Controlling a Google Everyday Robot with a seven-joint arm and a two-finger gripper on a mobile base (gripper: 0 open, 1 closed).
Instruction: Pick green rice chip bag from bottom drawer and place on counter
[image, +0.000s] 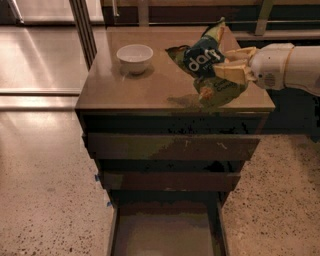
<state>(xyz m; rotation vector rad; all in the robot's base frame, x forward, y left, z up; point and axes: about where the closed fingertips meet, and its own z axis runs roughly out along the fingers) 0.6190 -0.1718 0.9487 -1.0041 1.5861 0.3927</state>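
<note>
The green rice chip bag (205, 62), crinkly green with a dark blue round patch and white letters, hangs just above the right part of the counter (150, 87). My gripper (235, 66) reaches in from the right on a white arm and is shut on the bag's right side, its cream fingers (239, 54) above and below the fold. The bag's lower end is close over the counter's front right edge. The bottom drawer (165, 232) stands pulled out at the bottom of the view, its flat brown floor showing nothing in it.
A white bowl (134, 56) stands on the counter's back left. Two narrower drawers (170, 147) with scuffed dark fronts sit above the bottom one. Speckled terrazzo floor (45, 200) lies left and right of the cabinet. A metal post (82, 25) rises at the back left.
</note>
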